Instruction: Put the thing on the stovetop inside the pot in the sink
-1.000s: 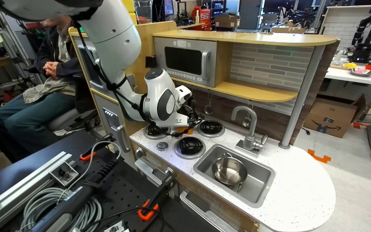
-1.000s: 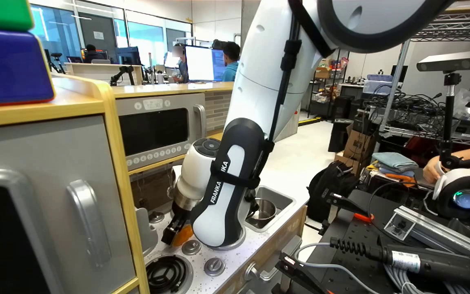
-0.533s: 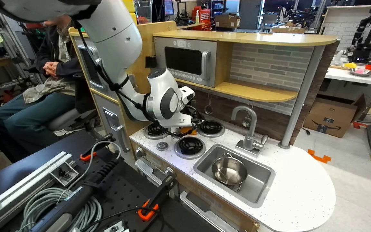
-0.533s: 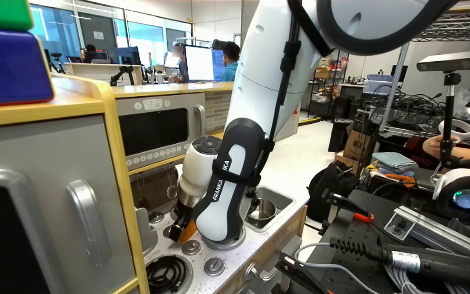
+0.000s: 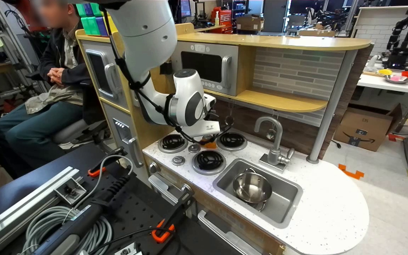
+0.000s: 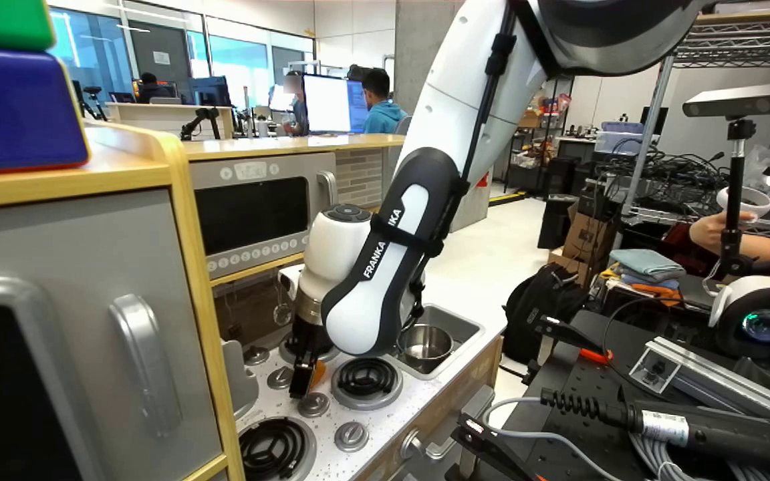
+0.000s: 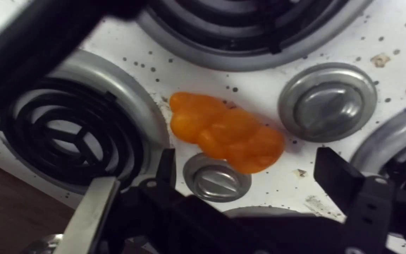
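Note:
An orange lumpy toy [image 7: 224, 130] lies on the white stovetop [image 7: 132, 42] among burners and knobs, partly over a knob's edge in the wrist view. Part of it shows in both exterior views [image 5: 210, 145] [image 6: 319, 375]. My gripper [image 7: 246, 151] is open, its black fingers wide apart with nothing held. It is above the stovetop, with the toy just beyond the fingertips in the wrist view. In an exterior view the gripper [image 6: 303, 377] hides part of the toy. The steel pot [image 5: 252, 187] stands in the sink [image 5: 290, 209]; both also show in the other camera's picture.
Black burners [image 5: 208, 161] and silver knobs [image 7: 328, 102] surround the toy. A curved faucet [image 5: 276, 136] stands behind the sink. The toy microwave [image 5: 204, 67] and wooden shelf [image 5: 282, 101] overhang the back. A tall cabinet [image 6: 91, 334] stands beside the stovetop.
The arm has shifted toward the sink side and risen slightly in an exterior view. The forearm has lifted, uncovering a burner. The toy and pot appear to stay in place.

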Controlling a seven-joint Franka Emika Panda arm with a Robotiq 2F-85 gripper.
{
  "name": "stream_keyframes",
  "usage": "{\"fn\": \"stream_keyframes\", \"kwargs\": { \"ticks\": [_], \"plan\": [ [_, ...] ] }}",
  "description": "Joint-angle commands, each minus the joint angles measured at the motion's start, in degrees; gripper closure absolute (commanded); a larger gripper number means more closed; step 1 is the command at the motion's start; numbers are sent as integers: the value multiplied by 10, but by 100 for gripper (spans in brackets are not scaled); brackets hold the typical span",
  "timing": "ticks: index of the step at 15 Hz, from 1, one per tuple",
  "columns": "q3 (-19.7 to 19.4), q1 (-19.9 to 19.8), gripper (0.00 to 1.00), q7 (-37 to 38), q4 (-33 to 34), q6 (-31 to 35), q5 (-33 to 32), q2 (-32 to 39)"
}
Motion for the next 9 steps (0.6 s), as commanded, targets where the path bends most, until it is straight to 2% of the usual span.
{"fn": "stream_keyframes", "kwargs": {
  "ticks": [1,5,9],
  "plan": [
    [16,-31,0,-46,-6,-40,-21,-25],
    [11,-37,0,-69,16,-76,-18,-17],
    [27,-51,0,-94,40,-87,-15,0]
  ]
}}
